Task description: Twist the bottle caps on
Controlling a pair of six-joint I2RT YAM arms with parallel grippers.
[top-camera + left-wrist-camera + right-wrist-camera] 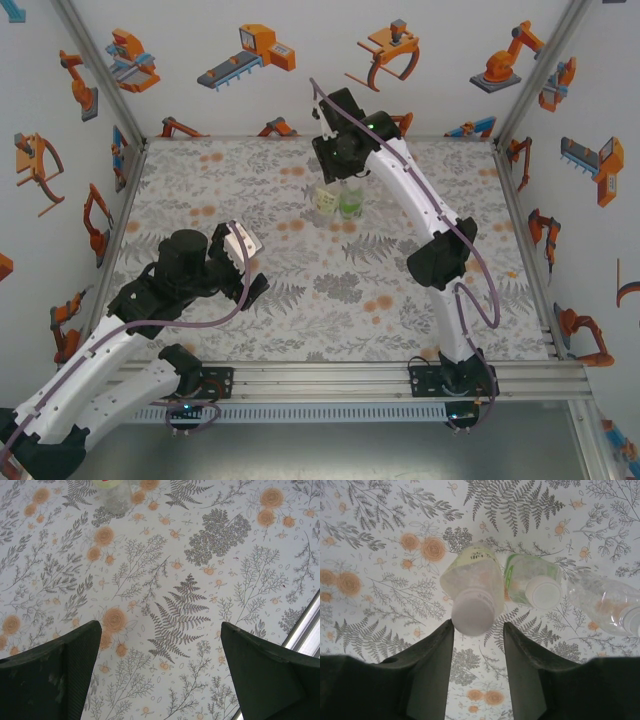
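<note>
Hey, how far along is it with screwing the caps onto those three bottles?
Caps sit on all three: the yellow-green bottle, green bottle and clear bottle. In hand: the right pincer brackets the yellow-green bottle's cap, jaws slightly apart; the left pincer hangs open over the table. Left: tightness can't be seen, so the other two may need turning.

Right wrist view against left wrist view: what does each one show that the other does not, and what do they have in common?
Right wrist view: three capped bottles of clear plastic, the pale yellow-green labelled bottle, the bright green labelled bottle, the plain clear bottle; the right gripper stands parted around the first one's round white cap. Left wrist view: the left gripper, wide open, a silver metal rail, a cut-off clear bottle base, which one unclear. Both: the floral table cover.
</note>
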